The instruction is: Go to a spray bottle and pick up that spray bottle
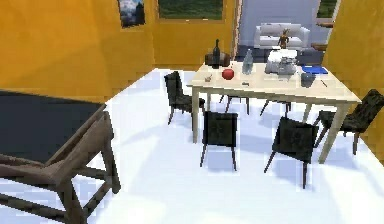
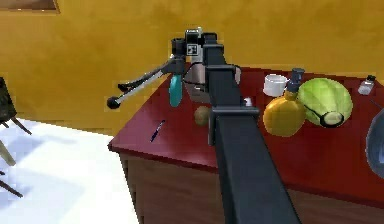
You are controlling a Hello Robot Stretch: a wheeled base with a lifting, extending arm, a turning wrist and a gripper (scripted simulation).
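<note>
Currently: gripper (image 2: 117, 95) at red tabletop (image 2: 330, 165) corner; teal bottle (image 2: 176, 92) beside its body; whether anything held, cannot tell. Orange bottle (image 2: 283, 117), green melon (image 2: 325, 100) near arm (image 2: 240, 140).

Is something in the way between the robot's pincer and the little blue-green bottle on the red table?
Nothing I can see. The small teal bottle on the dark red table shows right by the black pincer; touching or not, I can't tell. The round orange bottle and green melon sit past the arm.
</note>
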